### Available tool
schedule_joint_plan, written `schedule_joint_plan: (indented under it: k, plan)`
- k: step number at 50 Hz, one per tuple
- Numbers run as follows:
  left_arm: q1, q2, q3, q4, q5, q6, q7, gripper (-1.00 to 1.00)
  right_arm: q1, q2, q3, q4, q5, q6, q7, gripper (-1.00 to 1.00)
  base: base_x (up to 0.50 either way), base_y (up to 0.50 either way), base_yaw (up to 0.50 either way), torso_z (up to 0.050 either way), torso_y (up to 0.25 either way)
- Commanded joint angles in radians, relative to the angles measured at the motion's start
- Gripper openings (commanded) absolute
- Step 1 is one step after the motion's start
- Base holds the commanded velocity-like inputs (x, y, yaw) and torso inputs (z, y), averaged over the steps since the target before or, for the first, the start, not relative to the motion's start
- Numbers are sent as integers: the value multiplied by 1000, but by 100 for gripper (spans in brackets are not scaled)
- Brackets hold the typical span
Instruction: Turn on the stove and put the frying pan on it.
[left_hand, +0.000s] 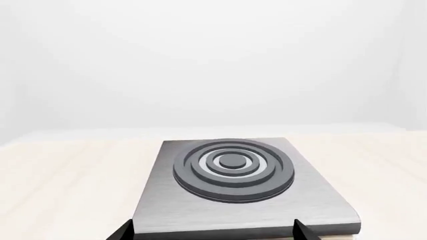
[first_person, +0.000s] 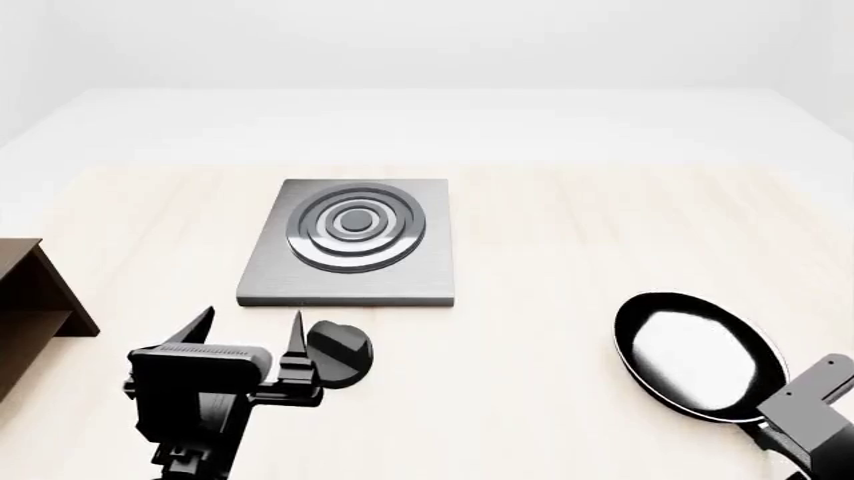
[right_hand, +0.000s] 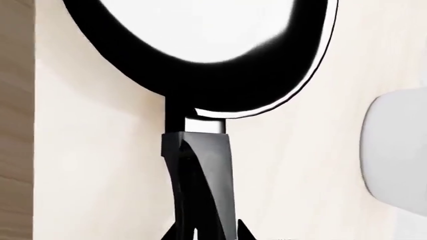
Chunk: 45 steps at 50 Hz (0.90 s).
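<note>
The stove (first_person: 354, 240) is a flat dark-grey plate with a ring burner at the table's middle; it also shows in the left wrist view (left_hand: 233, 170). Its round black knob (first_person: 336, 352) lies on the table in front of the plate. My left gripper (first_person: 254, 322) is open and empty, just left of the knob, its fingertips (left_hand: 303, 231) pointing at the plate's near edge. The knob is out of the left wrist view. The black frying pan (first_person: 697, 352) rests on the table at the right. My right gripper (right_hand: 208, 231) is shut on its handle (right_hand: 200, 170).
A brown wooden shelf (first_person: 34, 300) stands at the left edge of the table. Part of a white bowl (right_hand: 400, 150) shows beside the pan in the right wrist view. Bare light wood lies between the stove and the pan.
</note>
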Motion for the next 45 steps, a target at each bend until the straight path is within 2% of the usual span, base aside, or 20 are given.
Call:
schedule_joint_plan:
  k: [1,10,26,45]
  plan:
    - [1,-2,5,-3,1,4,-3,100,-5,-8,10,16,-47,-37,30,-100,0,0,0,0,0]
    - [0,-5,4,-5,-2,7,-5,100,41,-4,16,-16,-65,6,20,-100,1,0,1,0,0]
    - [2,-12,7,17,-7,1,-12,100,263,44,34,-209,-156,173,-118,-100,1,0,1,0,0]
    - [9,-19,9,25,-9,5,-18,100,388,32,52,-257,-243,182,-201,-100,0,0,0,0,0]
